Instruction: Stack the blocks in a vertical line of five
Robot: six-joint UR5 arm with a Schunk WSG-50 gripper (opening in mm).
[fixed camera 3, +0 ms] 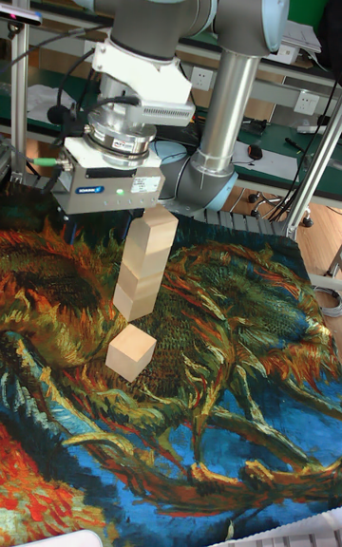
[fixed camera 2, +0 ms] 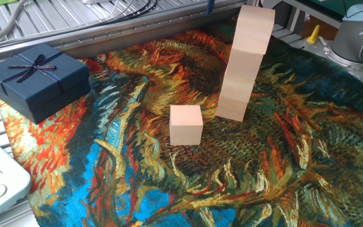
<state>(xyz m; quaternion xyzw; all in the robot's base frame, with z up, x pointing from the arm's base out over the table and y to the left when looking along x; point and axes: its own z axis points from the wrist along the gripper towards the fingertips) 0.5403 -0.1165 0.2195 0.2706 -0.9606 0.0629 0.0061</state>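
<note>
A leaning column of pale beige wooden cubes, apparently four high, stands near the middle of the painted-cloth surface. The fifth pale wooden cube sits just beside its base, near-left, still to be placed. The pincer hangs above; its opening I cannot tell.

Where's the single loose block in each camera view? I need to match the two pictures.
Fixed view: the loose block sits centre frame, just left of the stack's base.
Tall fixed view: the loose block sits left of centre, in front of and below the stack.
Shared landmark: the tall leaning stack.
</note>
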